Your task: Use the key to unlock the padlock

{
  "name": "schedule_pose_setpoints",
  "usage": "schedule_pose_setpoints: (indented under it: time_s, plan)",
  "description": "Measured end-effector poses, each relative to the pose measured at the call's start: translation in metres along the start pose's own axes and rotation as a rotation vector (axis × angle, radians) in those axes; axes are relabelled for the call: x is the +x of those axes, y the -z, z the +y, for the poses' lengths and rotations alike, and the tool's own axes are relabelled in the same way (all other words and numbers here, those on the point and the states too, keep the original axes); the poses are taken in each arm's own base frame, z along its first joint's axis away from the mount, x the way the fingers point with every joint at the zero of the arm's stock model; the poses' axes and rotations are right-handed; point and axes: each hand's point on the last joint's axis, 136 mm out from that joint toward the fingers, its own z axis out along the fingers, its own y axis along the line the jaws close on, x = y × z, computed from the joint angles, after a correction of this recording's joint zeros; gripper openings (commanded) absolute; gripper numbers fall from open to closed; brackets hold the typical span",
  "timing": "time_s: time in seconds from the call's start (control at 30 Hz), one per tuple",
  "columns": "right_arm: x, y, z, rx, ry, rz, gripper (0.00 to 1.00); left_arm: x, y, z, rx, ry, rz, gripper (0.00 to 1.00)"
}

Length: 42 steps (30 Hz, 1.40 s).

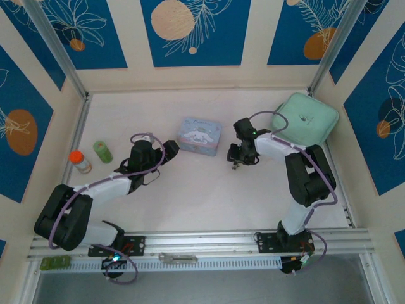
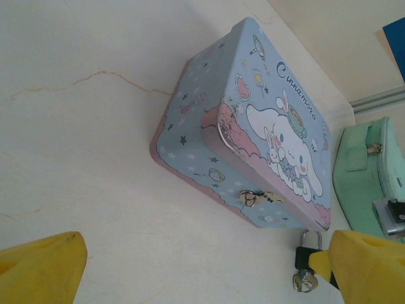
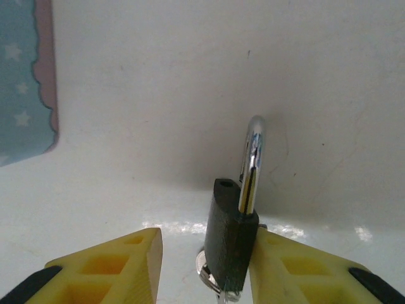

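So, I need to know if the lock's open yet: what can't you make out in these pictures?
1. Small silvery metal key: right wrist view, cut off by the bottom edge beneath the tiny black padlock; insertion unclear.
2. Padlock, left wrist view: body partly hidden by the left gripper's yellow finger.
3. Padlock, top view: too small to read, at the right gripper.

— Walls?
— Cream walls on three sides, set with blue panels bearing white leaf outlines and orange or peach discs.
— Framing?
— Slanted aluminium posts at the far left corner and far right corner of the surface; grooved aluminium rail along the near edge.
— Surface and light?
— Pale cream table surface, marked by a hairline crack in the left wrist view; soft, even lighting, with a faint sheen on the surface in the right wrist view.
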Motion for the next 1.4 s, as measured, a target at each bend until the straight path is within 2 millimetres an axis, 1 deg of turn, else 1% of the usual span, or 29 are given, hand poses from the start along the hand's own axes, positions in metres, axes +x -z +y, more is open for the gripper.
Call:
schedule_pose_setpoints:
  time_s: [0.1, 0.23, 0.3, 0.4, 0.6, 0.7, 0.8, 0.97, 1.03, 1.1, 1.13, 1.23, 1.33, 1.37, 1.4]
  plan:
    - [-0.006, 0.014, 0.004, -0.02, 0.004, -0.042, 0.42, -0.004, 0.004, -0.005, 0.014, -0.003, -0.014, 0.98]
    - [-0.02, 0.038, 0.013, -0.069, 0.01, -0.124, 0.43, -0.009, 0.008, -0.01, 0.025, -0.005, -0.033, 0.98]
    - [-0.025, 0.045, 0.015, -0.092, 0.009, -0.155, 0.43, -0.009, 0.008, -0.01, 0.027, -0.005, -0.035, 0.98]
    - [-0.027, 0.044, 0.015, -0.098, 0.007, -0.164, 0.43, -0.009, 0.008, -0.01, 0.027, -0.005, -0.035, 0.98]
    - [-0.019, 0.034, 0.003, -0.073, 0.003, -0.146, 0.43, -0.008, 0.012, -0.007, 0.008, -0.022, -0.033, 0.99]
    - [-0.024, 0.035, -0.005, -0.044, 0.027, -0.168, 0.44, -0.012, 0.019, -0.002, -0.026, -0.07, -0.045, 1.0]
    - [-0.039, 0.038, -0.021, 0.015, 0.052, -0.223, 0.44, -0.025, 0.032, 0.005, -0.084, -0.146, -0.08, 0.99]
    - [-0.071, 0.05, -0.062, 0.104, 0.086, -0.375, 0.43, -0.074, 0.066, 0.016, -0.234, -0.33, -0.244, 0.99]
    - [-0.08, 0.051, -0.078, 0.139, 0.118, -0.443, 0.43, -0.089, 0.077, 0.024, -0.3, -0.398, -0.3, 0.99]
    - [-0.083, 0.048, -0.093, 0.164, 0.145, -0.496, 0.44, -0.101, 0.084, 0.036, -0.375, -0.461, -0.339, 0.99]
    - [-0.083, 0.044, -0.102, 0.173, 0.148, -0.514, 0.44, -0.105, 0.087, 0.043, -0.411, -0.491, -0.355, 0.99]
    - [-0.079, 0.036, -0.121, 0.144, 0.123, -0.537, 0.43, -0.109, 0.09, 0.067, -0.513, -0.572, -0.374, 0.99]
    - [-0.086, 0.039, -0.138, 0.109, 0.086, -0.608, 0.45, -0.109, 0.085, 0.093, -0.611, -0.622, -0.348, 0.99]
    - [-0.088, 0.041, -0.142, 0.106, 0.079, -0.634, 0.48, -0.11, 0.084, 0.1, -0.636, -0.627, -0.338, 0.99]
    - [-0.089, 0.042, -0.144, 0.097, 0.076, -0.658, 0.65, -0.111, 0.083, 0.106, -0.662, -0.636, -0.331, 0.99]
